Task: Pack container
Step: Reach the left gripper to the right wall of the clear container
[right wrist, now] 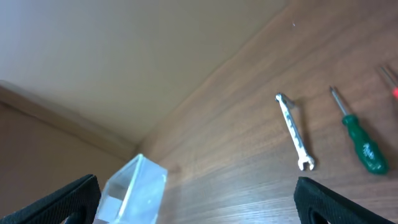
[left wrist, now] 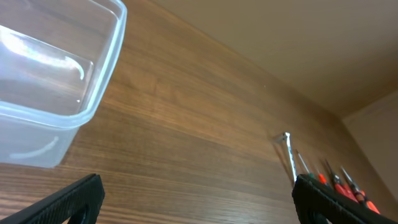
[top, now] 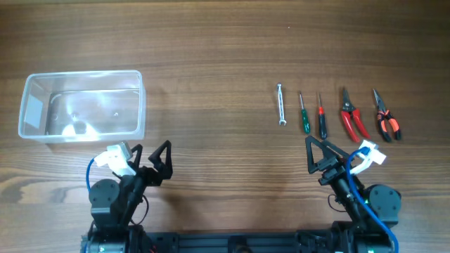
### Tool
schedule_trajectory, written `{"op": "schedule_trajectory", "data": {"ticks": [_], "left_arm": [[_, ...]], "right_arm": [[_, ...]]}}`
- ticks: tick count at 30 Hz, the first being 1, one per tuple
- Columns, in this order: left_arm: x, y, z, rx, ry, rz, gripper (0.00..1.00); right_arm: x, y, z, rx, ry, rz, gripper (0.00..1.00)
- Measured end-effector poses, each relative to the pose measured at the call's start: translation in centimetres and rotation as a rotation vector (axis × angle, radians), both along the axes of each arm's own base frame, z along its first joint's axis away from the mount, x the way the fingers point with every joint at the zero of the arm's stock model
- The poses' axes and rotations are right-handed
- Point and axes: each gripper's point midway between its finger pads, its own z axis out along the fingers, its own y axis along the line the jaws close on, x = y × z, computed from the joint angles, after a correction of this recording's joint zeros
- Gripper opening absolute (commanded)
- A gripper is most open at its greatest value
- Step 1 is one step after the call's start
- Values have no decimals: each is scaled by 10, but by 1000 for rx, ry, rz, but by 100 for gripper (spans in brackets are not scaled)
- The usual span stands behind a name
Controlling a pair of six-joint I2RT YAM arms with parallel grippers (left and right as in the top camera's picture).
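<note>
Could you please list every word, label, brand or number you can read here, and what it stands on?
No text is readable in any view.
The green-handled screwdriver bears a pale handle mark, too blurred to read.
The clear plastic rectangular container has a whitish patch at its left end, nothing legible.

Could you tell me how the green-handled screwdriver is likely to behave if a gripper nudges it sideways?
Its rounded handle suggests the green-handled screwdriver would probably roll rather than slide. It looks stiff and light; its thin shaft, flat on the table, may be awkward to pinch.
</note>
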Motion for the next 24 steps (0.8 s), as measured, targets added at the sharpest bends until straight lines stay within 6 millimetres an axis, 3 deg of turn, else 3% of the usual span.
{"op": "schedule_trajectory", "data": {"ticks": [6,7,10,13,16,20,24], "left_arm": [[9,22,94,114,-51,102,100],[18,29,113,155,-16,132,100],[29,35,115,191,102,144,100],[57,38,128,215,202,147,100],[78,40,131,229,285,141,100],[99,40,137,233,348,129,100],[115,38,139,227,339,119,100]], "right_arm": [[11,-2,31,-168,37,26,100],[23,-6,41,-237,86,25,100],[36,-14,44,-318,219,27,100],[77,-32,72,-401,293,-4,100],[105,-60,85,-454,373,-47,100],[140,-120,103,-485,460,-152,100],[157,-176,105,-493,523,-227,100]]}}
